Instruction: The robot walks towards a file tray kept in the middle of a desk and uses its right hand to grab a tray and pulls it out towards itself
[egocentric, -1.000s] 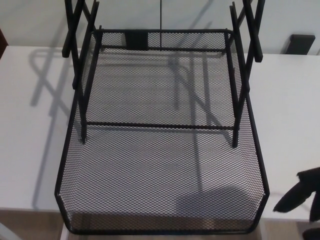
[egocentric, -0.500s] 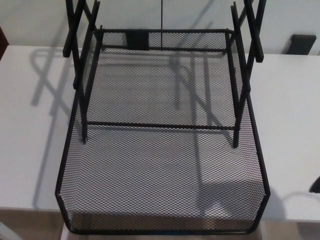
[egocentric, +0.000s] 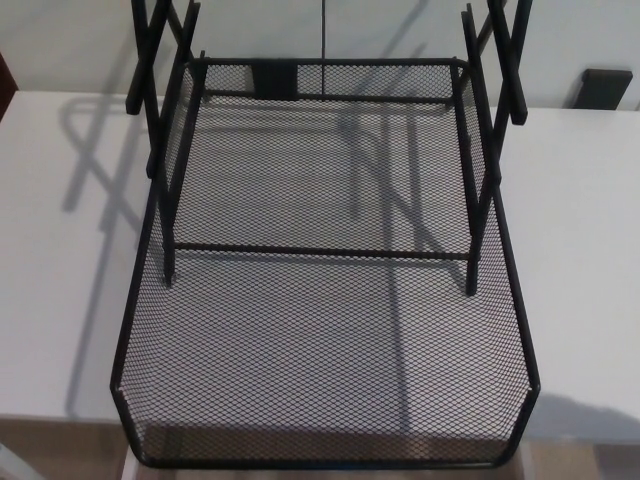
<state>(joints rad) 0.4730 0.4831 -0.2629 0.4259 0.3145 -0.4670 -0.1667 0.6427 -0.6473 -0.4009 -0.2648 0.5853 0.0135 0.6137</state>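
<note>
Although neither hand showed anywhere in the head view, so that nothing could be told of how their fingers stood, the black mesh tray (egocentric: 320, 380) lay plainly before the camera. It sat drawn forward out of the wire rack frame (egocentric: 480, 160), its front lip (egocentric: 325, 462) hanging past the near edge of the white counter (egocentric: 585, 260). The rear of the tray sat between the frame's uprights, under the cross rod (egocentric: 320, 251).

Judged from this, the pull looked largely made. To finish it well, the right hand would have needed to come in low from the right and close on the front lip near its middle, not at a corner. A grip at one corner could have skewed the tray against the side rails. A straight, level draw toward the body seemed safest, stopping before the tray tipped off the counter edge.
</note>
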